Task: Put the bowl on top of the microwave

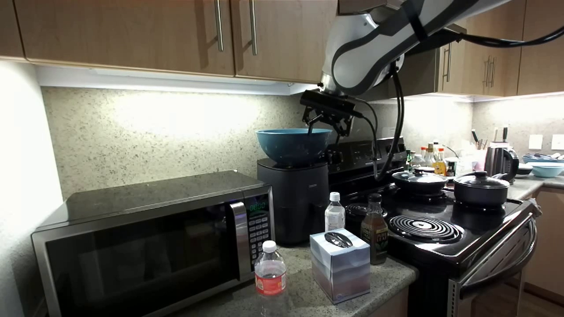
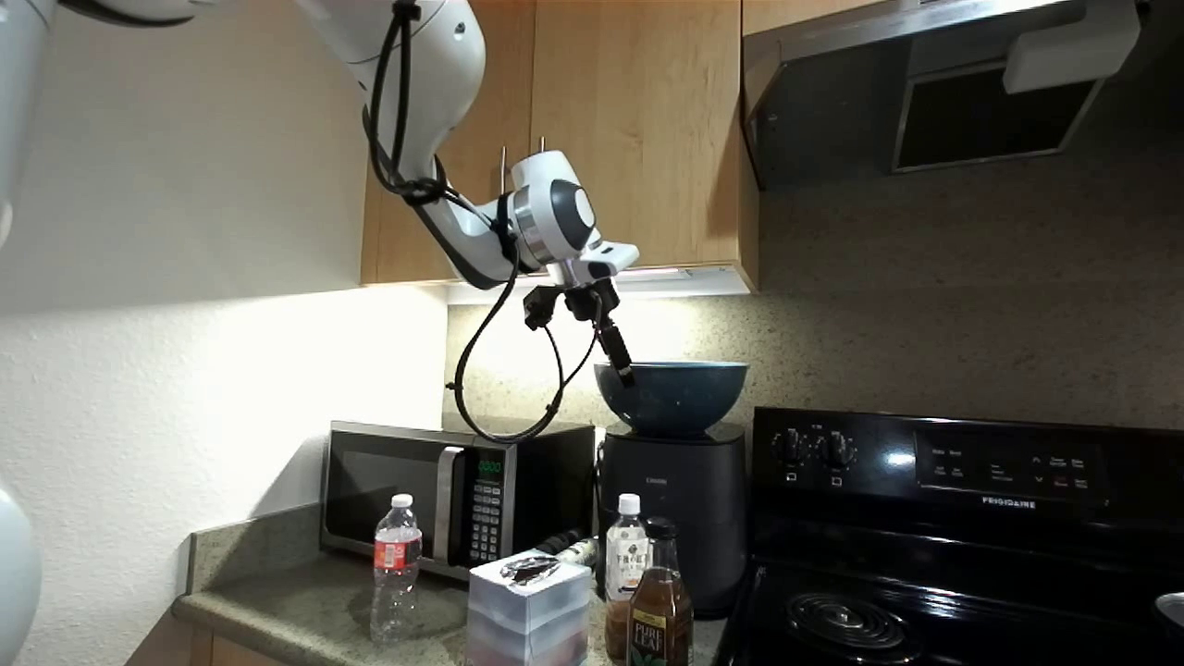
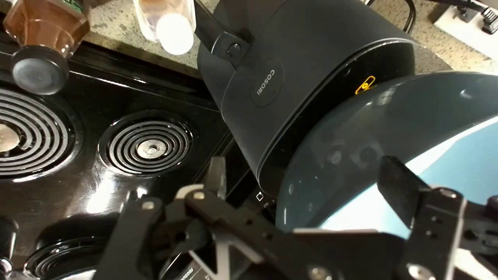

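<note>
1. Bowl (image 1: 293, 147): wide, round, glossy dark teal, lighter rim. Sits upright on the tall black appliance (image 1: 295, 207), beside the microwave (image 1: 145, 251), not yet on it.
2. Gripper (image 3: 305, 175): fingers spread wide, nothing in its grip. In the wrist view one finger overlaps the bowl's rim and pale-blue inside; the other shows outside the bowl. Whether either touches it, cannot tell.
3. Appliance: matte black shell, rounded corners, shinier top, small COSORI lettering.
4. Microwave: boxy, silver trim, dark reflective glass, pale metal handle, green digits. Key markings too small to read.
5. Countertop (image 2: 287, 601): speckled. Tissue box (image 1: 340, 266) printed in soft bands; what fills its slot is hard to make out. Clear bottle (image 2: 396, 564), red label, white cap.
6. Stove (image 1: 478, 229): glossy black, spiral coils, cropped in both exterior views.
7. Bowl's inside mostly hidden in both exterior views; the wrist view cuts it at the right edge, linkage covering part. Its base is shadowed, indistinct.
</note>
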Robot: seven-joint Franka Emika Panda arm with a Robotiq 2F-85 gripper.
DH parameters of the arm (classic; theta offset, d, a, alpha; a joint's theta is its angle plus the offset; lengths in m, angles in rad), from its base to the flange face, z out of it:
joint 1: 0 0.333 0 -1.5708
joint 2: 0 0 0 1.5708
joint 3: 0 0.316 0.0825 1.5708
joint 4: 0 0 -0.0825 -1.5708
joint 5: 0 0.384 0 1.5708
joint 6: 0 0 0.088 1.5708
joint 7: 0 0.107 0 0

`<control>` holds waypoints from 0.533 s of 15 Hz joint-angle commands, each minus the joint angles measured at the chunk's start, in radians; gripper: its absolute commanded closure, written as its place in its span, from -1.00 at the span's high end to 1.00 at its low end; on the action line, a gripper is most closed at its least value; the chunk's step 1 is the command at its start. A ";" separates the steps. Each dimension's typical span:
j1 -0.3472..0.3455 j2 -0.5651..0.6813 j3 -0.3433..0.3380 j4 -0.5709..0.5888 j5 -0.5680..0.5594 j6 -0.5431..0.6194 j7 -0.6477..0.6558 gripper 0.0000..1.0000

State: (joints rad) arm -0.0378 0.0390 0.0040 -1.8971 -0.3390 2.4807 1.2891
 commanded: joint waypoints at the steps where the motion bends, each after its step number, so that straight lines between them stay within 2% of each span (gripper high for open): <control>1: 0.017 -0.040 -0.007 -0.020 0.074 -0.013 -0.035 1.00; 8: 0.010 -0.024 -0.026 -0.015 0.033 -0.028 0.086 1.00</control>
State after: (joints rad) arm -0.0274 0.0157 -0.0081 -1.8987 -0.2906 2.4696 1.3149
